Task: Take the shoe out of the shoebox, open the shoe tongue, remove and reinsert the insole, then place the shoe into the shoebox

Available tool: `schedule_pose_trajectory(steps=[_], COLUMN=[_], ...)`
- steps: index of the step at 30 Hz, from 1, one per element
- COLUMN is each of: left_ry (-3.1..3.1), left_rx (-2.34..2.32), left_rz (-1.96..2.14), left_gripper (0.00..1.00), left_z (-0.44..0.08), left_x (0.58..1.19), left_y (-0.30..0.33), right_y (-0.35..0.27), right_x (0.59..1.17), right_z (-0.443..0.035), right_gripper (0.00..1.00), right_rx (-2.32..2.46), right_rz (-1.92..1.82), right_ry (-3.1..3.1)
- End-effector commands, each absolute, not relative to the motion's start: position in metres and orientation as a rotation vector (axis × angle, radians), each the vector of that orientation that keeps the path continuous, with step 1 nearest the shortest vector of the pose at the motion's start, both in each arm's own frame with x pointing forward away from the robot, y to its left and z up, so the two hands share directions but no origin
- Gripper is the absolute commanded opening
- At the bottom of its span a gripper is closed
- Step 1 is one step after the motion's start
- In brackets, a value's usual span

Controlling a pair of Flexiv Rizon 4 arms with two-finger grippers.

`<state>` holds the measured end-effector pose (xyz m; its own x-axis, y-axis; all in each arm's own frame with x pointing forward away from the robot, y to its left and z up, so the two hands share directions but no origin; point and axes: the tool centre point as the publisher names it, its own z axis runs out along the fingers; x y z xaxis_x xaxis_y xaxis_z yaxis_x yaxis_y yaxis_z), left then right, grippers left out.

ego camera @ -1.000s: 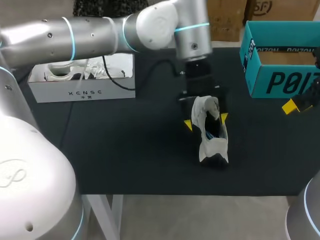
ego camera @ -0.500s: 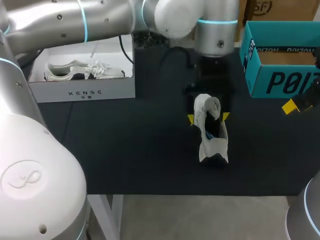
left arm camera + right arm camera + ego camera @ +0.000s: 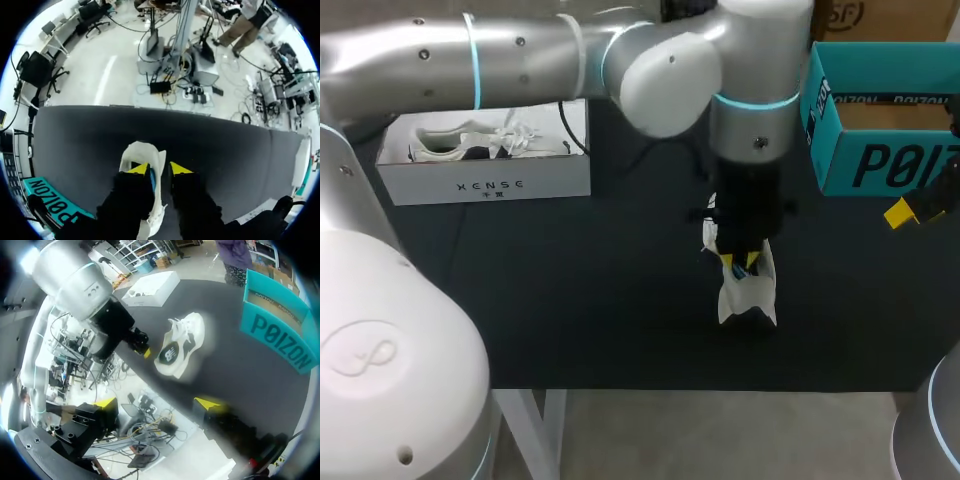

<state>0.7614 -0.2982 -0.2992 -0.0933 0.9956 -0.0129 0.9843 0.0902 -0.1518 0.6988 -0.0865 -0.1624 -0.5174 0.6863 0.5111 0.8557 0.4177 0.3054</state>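
Note:
A white shoe (image 3: 748, 292) with a blue lining sits on the black mat, right of the middle. My left gripper (image 3: 739, 262) comes down on it from above, and its arm hides the shoe's far half. In the left wrist view the left gripper (image 3: 159, 169) stands narrow, one yellow tip inside the shoe (image 3: 141, 152) and the other outside, with the shoe's side wall pinched between them. The teal shoebox (image 3: 880, 150) stands open at the back right. My right gripper (image 3: 157, 403) hangs wide open near the right edge, apart from the shoe (image 3: 181, 342).
A white box (image 3: 485, 180) with another pale shoe (image 3: 485, 140) in it stands at the back left. One yellow fingertip (image 3: 900, 212) of the right gripper shows just in front of the teal box. Bare mat lies between the white box and the shoe.
My left arm has moved only a little over the shoe, and its fingers have gone from wide apart to narrow around the shoe's side. The right arm has not moved.

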Motion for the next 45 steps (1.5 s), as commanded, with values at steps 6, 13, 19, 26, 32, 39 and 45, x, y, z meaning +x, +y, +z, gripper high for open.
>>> schedule_pose_trajectory(steps=[6, 13, 19, 26, 32, 39, 45], left_ry=[-2.235, -2.213, -2.197, -2.185, -2.186, -2.164, -2.150], left_rx=[-2.128, -2.085, -2.093, -2.089, -2.094, -2.101, -2.097], left_rz=[0.204, 0.260, 0.275, 0.252, 0.235, 0.231, 0.209], left_gripper=[0.00, 0.00, 0.00, 0.00, 0.00, 0.00, 0.00], left_z=[-0.318, -0.344, -0.351, -0.355, -0.352, -0.351, -0.356], left_x=[0.779, 0.777, 0.782, 0.787, 0.791, 0.793, 0.795], left_y=[-0.291, -0.294, -0.308, -0.313, -0.320, -0.324, -0.322], right_y=[-0.087, -0.087, -0.087, -0.087, -0.087, -0.087, -0.087], right_x=[0.699, 0.699, 0.699, 0.699, 0.699, 0.699, 0.699], right_z=[-0.163, -0.163, -0.163, -0.163, -0.163, -0.163, -0.163], right_gripper=[1.00, 1.00, 1.00, 1.00, 1.00, 1.00, 1.00], right_rx=[-1.336, -1.336, -1.336, -1.336, -1.336, -1.336, -1.336], right_rz=[-0.777, -0.777, -0.777, -0.777, -0.777, -0.777, -0.777], right_ry=[-2.369, -2.369, -2.369, -2.369, -2.369, -2.369, -2.369])
